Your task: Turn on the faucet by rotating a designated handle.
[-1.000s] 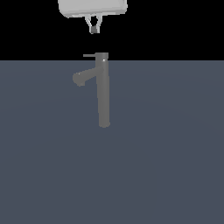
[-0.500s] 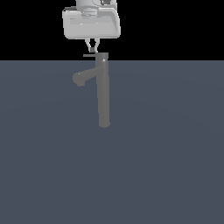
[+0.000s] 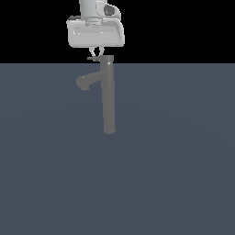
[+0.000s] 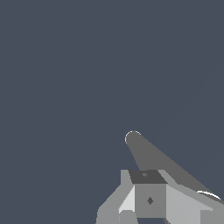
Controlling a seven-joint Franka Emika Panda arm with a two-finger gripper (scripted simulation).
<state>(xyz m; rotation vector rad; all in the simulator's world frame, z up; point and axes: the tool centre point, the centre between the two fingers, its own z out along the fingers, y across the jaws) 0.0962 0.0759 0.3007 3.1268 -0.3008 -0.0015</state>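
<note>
Just above the handle [image 3: 93,58], the jaws [image 3: 96,53] hang narrowed.

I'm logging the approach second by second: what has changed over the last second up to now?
The gripper has come down from the top of the exterior view until its fingertips reach the handle at the faucet top. Whether it has hold of the handle cannot be told. The faucet, its spout and the handle look unmoved.
</note>
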